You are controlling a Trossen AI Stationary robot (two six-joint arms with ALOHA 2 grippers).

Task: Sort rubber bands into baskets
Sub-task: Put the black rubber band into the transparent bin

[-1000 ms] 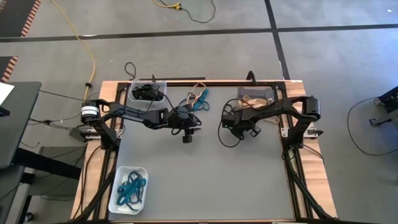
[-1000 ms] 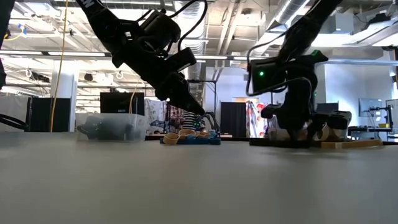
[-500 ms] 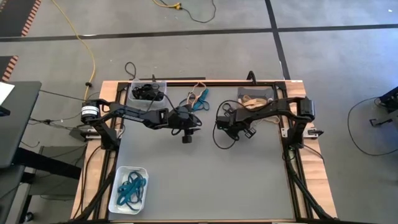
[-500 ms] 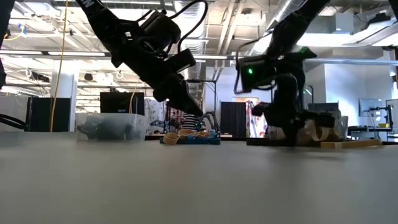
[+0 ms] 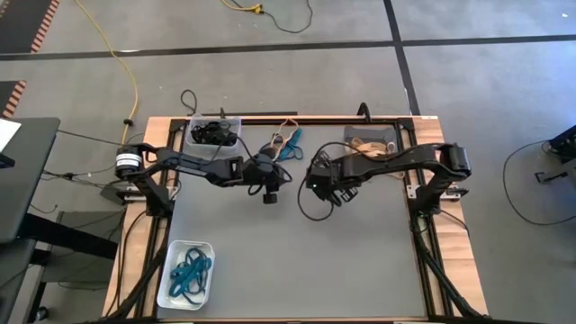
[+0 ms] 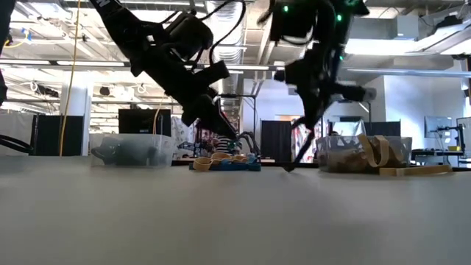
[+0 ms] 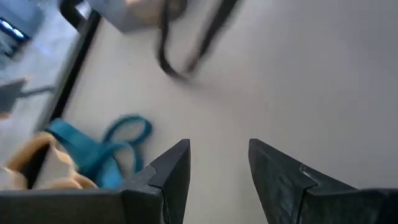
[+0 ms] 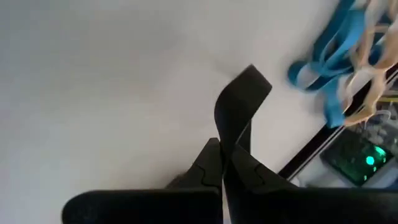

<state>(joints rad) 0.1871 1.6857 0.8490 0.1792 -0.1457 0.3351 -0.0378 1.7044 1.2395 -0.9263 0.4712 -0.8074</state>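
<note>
Black is the colour that matters here: from above, the right claw (image 5: 317, 183) sits mid-tabletop with a black band (image 5: 312, 200) looping down from it, between the loose pile (image 5: 284, 144) of teal and tan bands at the back edge and the basket of tan bands (image 5: 371, 142). The left claw (image 5: 267, 186) hangs just beside the pile. The clear basket (image 5: 214, 131) at the back left holds black bands; the white basket (image 5: 184, 273) at the front left holds teal ones.

At tabletop height, the right claw (image 6: 318, 85) is lifted well clear, the black band (image 6: 303, 146) dangling to the surface. The left claw (image 6: 234, 136) points down at the pile (image 6: 224, 160).

Past the left arm's fingers (image 7: 168, 171), which stand apart with nothing between them, teal and tan bands (image 7: 93, 152) lie near.

The right wrist view shows its fingers (image 8: 211, 165) pinched shut on the black band (image 8: 239, 102).

I'd say a black band has just been picked and is in transit. It looks as if the next move must bring it to the left claw, to hand it over for the clear basket, high enough that the loop doesn't drag or snag.
</note>
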